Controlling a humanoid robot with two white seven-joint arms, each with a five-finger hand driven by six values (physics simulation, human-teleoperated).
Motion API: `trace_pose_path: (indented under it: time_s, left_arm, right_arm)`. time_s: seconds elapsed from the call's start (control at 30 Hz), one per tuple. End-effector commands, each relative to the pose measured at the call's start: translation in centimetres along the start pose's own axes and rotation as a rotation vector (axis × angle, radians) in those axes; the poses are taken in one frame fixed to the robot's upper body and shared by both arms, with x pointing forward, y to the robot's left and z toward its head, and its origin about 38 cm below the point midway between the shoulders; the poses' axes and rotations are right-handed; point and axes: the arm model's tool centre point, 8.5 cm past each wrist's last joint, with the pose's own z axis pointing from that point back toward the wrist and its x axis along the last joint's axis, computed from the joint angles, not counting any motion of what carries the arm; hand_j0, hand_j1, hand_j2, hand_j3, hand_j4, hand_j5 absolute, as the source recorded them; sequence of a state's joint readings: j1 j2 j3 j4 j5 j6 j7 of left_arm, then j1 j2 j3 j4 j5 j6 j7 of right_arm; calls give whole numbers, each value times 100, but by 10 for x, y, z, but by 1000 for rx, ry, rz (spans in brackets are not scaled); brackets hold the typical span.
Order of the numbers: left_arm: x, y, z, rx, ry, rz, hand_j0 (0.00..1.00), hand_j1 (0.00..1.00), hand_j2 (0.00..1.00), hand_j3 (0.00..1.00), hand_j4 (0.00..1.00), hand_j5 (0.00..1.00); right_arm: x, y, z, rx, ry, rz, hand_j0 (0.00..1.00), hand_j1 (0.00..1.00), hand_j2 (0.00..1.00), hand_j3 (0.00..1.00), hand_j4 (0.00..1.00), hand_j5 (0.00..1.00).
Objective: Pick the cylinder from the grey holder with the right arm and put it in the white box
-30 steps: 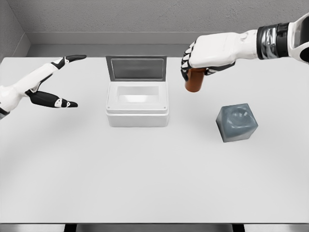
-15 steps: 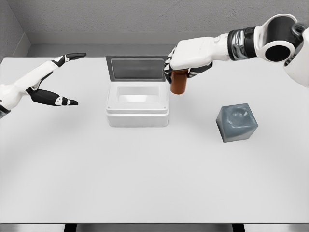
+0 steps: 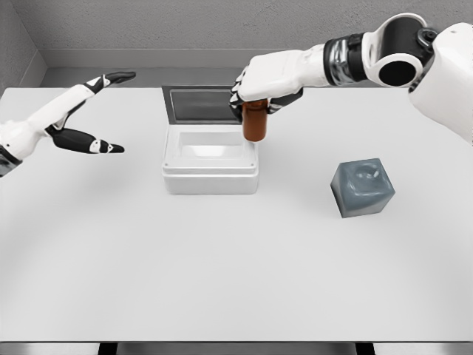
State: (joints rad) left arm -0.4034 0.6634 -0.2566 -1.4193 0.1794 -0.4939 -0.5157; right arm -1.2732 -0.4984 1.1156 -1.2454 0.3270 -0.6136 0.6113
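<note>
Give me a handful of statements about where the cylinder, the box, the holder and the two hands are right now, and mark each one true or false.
1. The right hand grips the brown cylinder. True.
2. The cylinder sits in the grey holder. False: the holder is empty, and the cylinder hangs at the right rim of the white box.
3. The box's lid is shut. False: it stands open at the back.
4. The left hand holds nothing, fingers spread. True.
5. The holder is left of the box. False: it stands to its right.
</note>
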Motion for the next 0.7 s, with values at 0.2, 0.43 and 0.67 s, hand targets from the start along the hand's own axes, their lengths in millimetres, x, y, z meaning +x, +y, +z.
trace_pose_path:
  time_s: [0.2,0.43,0.67]
  left_arm:
    - [-27,-2,-16,25,49,67,100,100,100,100,100,100]
    - [-54,0,-37,59,131,166,100,100,100,100,100,100]
    - [-60,-12,-48,62,160,225,100,100,100,100,100,100]
  right_arm:
    - [2,-7,-14,-11,-15,-9,52,52,52,52,52,52]
    - [6,-15,-19,-13,-27,8,53,53,53,53,53,53]
    - [8,-17,-25,3,-19,48,100,100,100,100,100,100]
